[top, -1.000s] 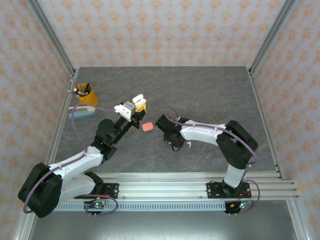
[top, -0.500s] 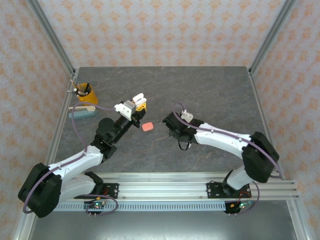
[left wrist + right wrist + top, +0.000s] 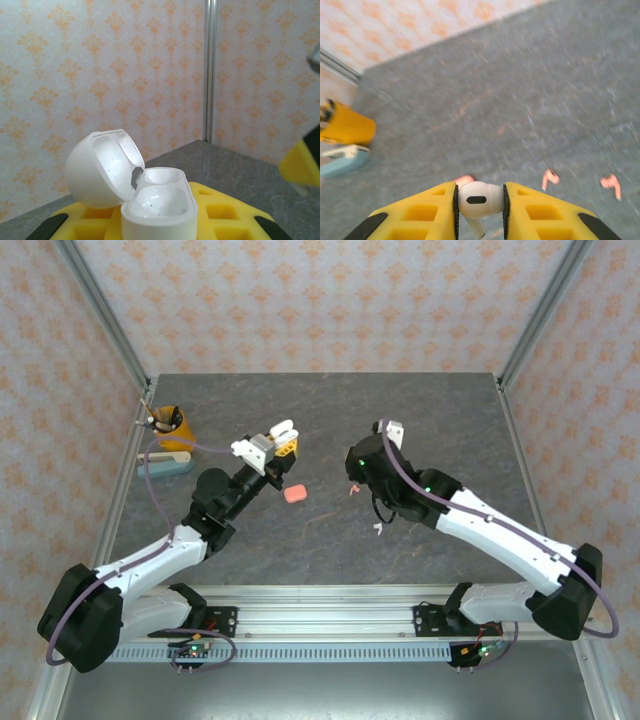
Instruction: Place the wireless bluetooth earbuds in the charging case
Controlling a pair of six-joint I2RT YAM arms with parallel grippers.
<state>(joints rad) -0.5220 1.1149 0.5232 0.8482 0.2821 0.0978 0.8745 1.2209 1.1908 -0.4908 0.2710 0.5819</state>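
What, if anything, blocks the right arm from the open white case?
Likely nothing, so yes: the case sits in the left gripper, lid open, with free space toward the right gripper holding a white earbud.

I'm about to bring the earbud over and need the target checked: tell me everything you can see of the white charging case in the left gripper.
The white charging case is a small, rounded shell of glossy plastic, faintly speckled inside. It is open: its domed lid is hinged back and tilts to the left in the left wrist view. Both earbud wells show and look empty. It stands upright, clamped between the yellow pads of the left gripper. Nothing else touches it.
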